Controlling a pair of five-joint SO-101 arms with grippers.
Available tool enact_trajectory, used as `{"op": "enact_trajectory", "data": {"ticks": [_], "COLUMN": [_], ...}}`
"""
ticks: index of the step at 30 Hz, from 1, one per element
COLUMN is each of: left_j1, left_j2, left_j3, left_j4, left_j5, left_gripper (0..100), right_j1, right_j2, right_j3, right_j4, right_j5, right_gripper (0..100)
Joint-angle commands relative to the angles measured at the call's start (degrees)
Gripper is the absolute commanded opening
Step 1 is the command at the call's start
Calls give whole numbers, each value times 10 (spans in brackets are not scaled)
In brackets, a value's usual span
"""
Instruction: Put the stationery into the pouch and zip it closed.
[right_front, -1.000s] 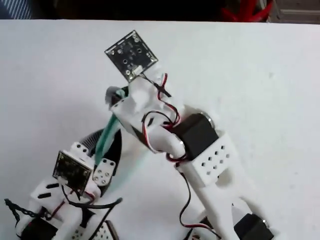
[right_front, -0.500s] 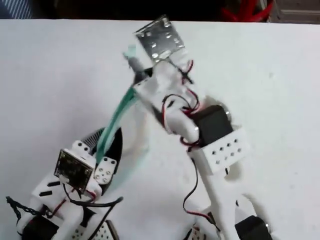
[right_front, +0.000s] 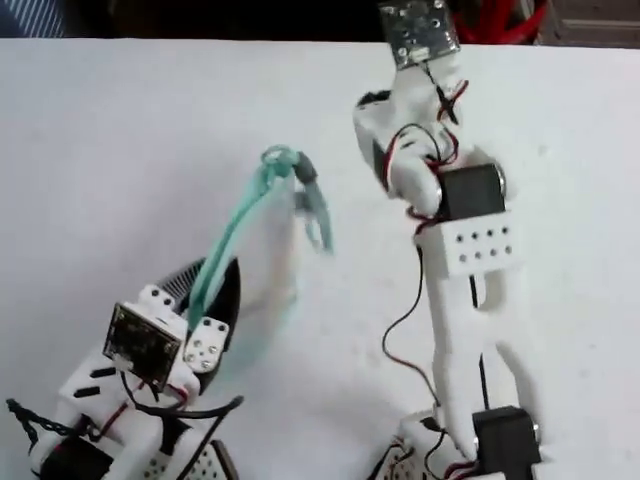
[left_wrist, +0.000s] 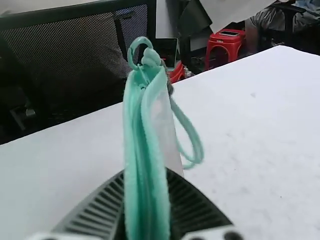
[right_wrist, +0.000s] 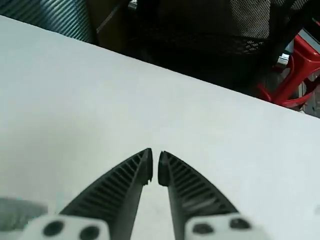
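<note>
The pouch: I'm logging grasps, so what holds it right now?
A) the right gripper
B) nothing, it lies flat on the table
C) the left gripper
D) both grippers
C: the pouch is clamped in the left gripper, while the right gripper is apart from it, tips together on nothing.

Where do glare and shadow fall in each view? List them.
High view: the table glares near-white, and shadows on it barely show. Left wrist view: bright table, dark room behind, the pouch evenly lit. Right wrist view: the right gripper reads dark against the bright table, with the room behind in shadow.
</note>
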Motion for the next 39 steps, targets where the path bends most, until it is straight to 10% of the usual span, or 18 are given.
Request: {"op": "enact_trajectory", "data": {"ticks": [1, 8, 18, 31, 39], "left_j1": [-2, -3, -115, -47, 93], "left_j2": [1, 1, 3, 4, 15], "left_j3": [-8, -7, 29, 225, 330], "left_j4": [-1, -3, -181, -593, -505], "left_j5": [-7, -25, -91, -238, -278], "left_gripper": [22, 22, 21, 23, 65], "right_j1": [-32, -104, 3, 80, 80], "right_j2": [-69, -219, -261, -482, -495], "right_j3": [-10, -5, 72, 603, 652], "right_j4": [44, 153, 293, -105, -144], "right_j5": [1, 6, -1, -40, -40], "right_gripper": [23, 45, 180, 180, 180]}}
